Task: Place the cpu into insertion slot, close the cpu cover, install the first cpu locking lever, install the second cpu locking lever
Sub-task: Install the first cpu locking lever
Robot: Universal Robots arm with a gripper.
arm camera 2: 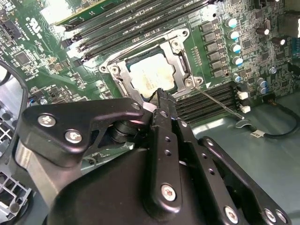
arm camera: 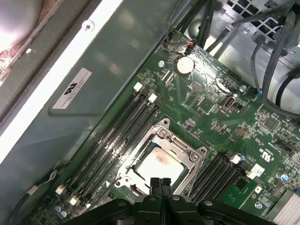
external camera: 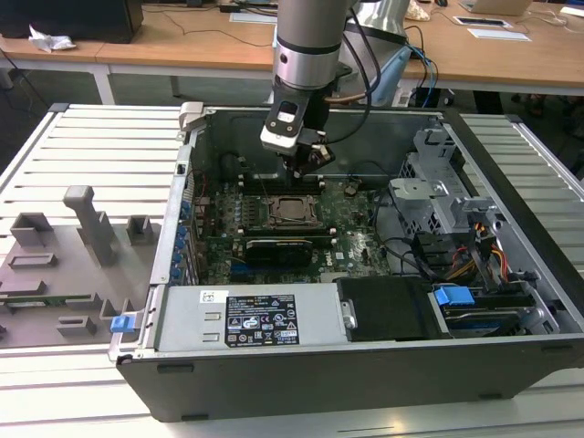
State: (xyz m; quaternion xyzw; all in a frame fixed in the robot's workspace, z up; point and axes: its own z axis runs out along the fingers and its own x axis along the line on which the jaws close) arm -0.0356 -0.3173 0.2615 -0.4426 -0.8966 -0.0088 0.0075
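The cpu [external camera: 292, 209], a silvery square chip, lies in the insertion slot [arm camera 2: 123, 86] on the green motherboard [external camera: 351, 228]. In both wrist views the cpu [arm camera 2: 151, 75] [arm camera: 161, 164] shows through the window of the cpu cover [arm camera 2: 180, 56] [arm camera: 187, 150], which lies flat over it. A thin metal locking lever [arm camera 2: 218, 104] sticks out sideways from one socket corner. My gripper [external camera: 307, 172] [arm camera 2: 161, 94] [arm camera: 159, 181] hovers just above the socket's edge, shut with nothing held.
Long black memory slots [arm camera: 117, 136] flank the socket on both sides. A long black card [external camera: 278, 248] and the power supply [external camera: 260, 315] sit nearer the case front. Cables [external camera: 438, 246] and drive bays fill the exterior view's right. A grey fixture plate [external camera: 55, 265] lies outside the case.
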